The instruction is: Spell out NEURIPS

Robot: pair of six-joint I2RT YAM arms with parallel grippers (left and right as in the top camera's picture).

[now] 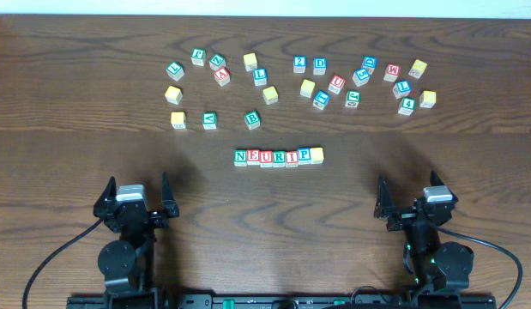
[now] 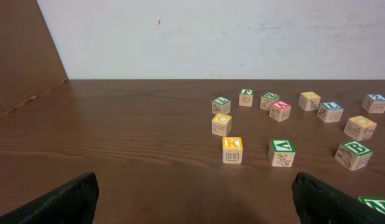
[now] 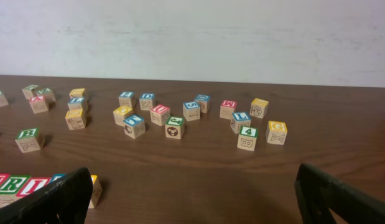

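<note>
A row of small wooden cubes lies at the table's middle in the overhead view: green N (image 1: 240,156), red E (image 1: 253,157), red U (image 1: 266,158), green R (image 1: 279,158), red I (image 1: 292,158), blue P (image 1: 304,155), then a yellow-faced cube (image 1: 316,154). They touch side by side. The row's right end shows in the right wrist view, with the yellow-faced cube (image 3: 94,190) beside my finger. My left gripper (image 1: 137,202) is open and empty near the front left. My right gripper (image 1: 413,204) is open and empty near the front right.
Many other lettered and numbered cubes lie scattered across the far half of the table, such as a green B (image 1: 252,119), a yellow cube (image 1: 178,119), a second red U (image 1: 336,83), a 4 (image 1: 407,106) and a 2 (image 1: 299,63). A white wall stands behind.
</note>
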